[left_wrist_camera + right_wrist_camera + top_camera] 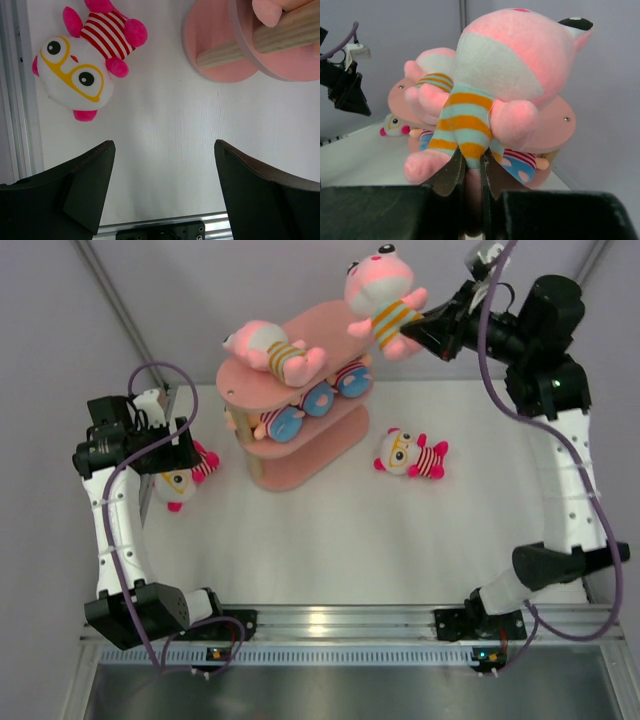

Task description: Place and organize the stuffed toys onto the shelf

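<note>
My right gripper [418, 332] is shut on a pink plush toy with an orange and teal striped body [383, 295], held in the air just right of the top of the pink shelf [330, 448]; in the right wrist view the toy [500, 75] fills the middle above my gripper [473, 167]. Another pink striped toy [270, 348] lies on the top board. Toys with round blue bottoms [318, 400] lie on the middle board. A white-headed red-striped toy [410, 455] lies on the table right of the shelf. Another [82, 65] lies by my open, empty left gripper [162, 150], at the left in the top view [180, 480].
The shelf's bottom board and a wooden post [225, 52] show at the upper right of the left wrist view. A metal frame rail [330, 625] runs along the table's near edge. Grey walls close the back and sides.
</note>
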`<act>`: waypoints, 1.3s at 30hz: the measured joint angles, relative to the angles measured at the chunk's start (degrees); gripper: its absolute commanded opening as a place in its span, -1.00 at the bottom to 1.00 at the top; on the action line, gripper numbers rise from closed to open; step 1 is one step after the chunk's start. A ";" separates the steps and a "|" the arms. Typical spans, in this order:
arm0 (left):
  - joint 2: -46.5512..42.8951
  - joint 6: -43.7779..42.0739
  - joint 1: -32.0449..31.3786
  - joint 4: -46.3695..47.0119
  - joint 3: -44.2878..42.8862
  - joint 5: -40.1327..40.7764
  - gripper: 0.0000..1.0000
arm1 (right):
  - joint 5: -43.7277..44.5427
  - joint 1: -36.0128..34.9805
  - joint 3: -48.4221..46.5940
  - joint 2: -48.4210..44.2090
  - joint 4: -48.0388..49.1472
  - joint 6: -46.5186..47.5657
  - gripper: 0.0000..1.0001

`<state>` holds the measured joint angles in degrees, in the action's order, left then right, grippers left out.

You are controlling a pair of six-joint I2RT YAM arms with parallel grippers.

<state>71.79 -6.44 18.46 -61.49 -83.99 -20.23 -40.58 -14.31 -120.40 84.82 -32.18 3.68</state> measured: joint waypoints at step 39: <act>1.84 -0.15 0.00 0.42 1.20 -2.86 0.73 | -14.86 -0.55 -18.91 43.08 32.72 -37.75 0.51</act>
<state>73.63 -6.59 18.46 -61.08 -82.78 -23.09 -55.44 -14.85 -139.31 127.90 0.54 -34.06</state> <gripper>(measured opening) 0.864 0.710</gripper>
